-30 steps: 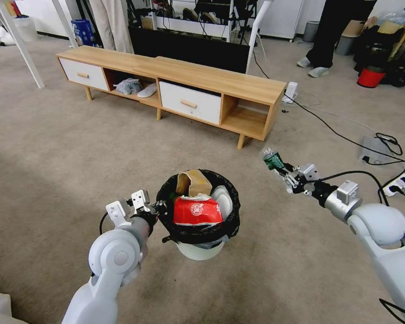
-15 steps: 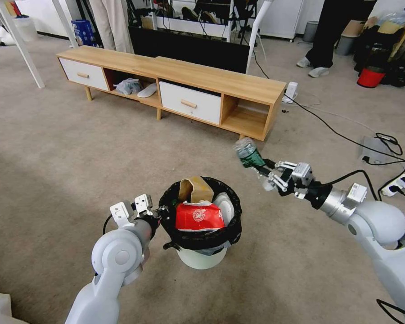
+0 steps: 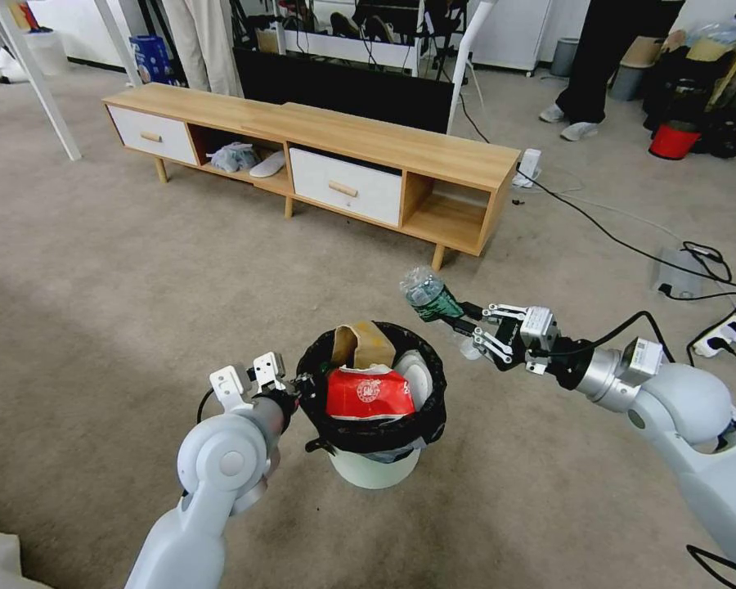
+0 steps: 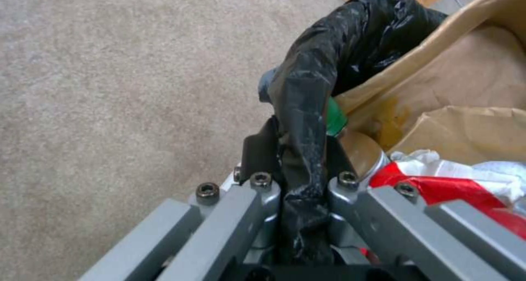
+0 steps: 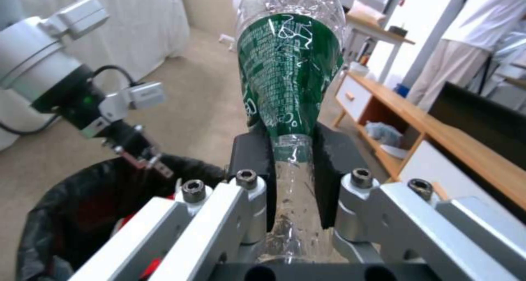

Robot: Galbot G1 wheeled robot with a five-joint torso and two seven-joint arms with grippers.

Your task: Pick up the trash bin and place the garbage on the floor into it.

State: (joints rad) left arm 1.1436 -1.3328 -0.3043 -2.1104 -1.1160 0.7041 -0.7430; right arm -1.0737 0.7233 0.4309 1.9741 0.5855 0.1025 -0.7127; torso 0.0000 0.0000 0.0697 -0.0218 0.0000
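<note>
Meanwhile, right gripper (image 3: pixel 466 321) clenches a green-labelled bottle (image 3: pixel 430 296), its long axis pointing past the far rim of the trash bin (image 3: pixel 374 468); left gripper (image 3: pixel 302 386) pinches the bin's liner

Head high—wrists close, sharing trash bin (image 3: pixel 374 458)

A low wooden TV cabinet (image 3: pixel 335 155) stands on beige carpet (image 3: pixel 98 286), cables (image 3: pixel 630 254) trailing nearby.
</note>
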